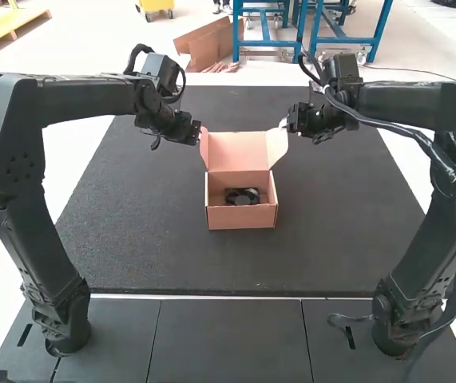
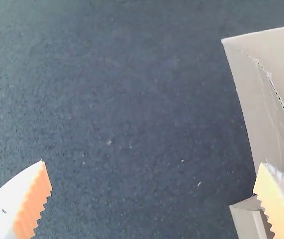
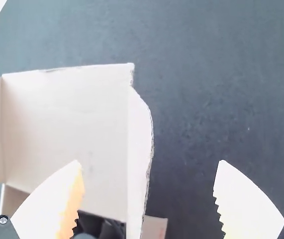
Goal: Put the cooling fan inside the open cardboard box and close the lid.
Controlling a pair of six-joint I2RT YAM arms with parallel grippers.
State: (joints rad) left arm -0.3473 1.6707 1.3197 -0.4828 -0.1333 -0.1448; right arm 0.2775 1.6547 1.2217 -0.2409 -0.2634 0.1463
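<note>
The cardboard box [image 1: 241, 209] stands open in the middle of the black mat [image 1: 132, 223], and the cooling fan [image 1: 242, 196] lies inside it. The lid [image 1: 239, 152] stands upright at the box's far side. The left claw [image 1: 196, 136] is wide apart just beside the lid's left flap. The right claw [image 1: 288, 121], only partly open, straddles the right flap's edge.

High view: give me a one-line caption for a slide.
Open left gripper and right gripper flank the raised lid of the cardboard box, cooling fan already inside.
</note>
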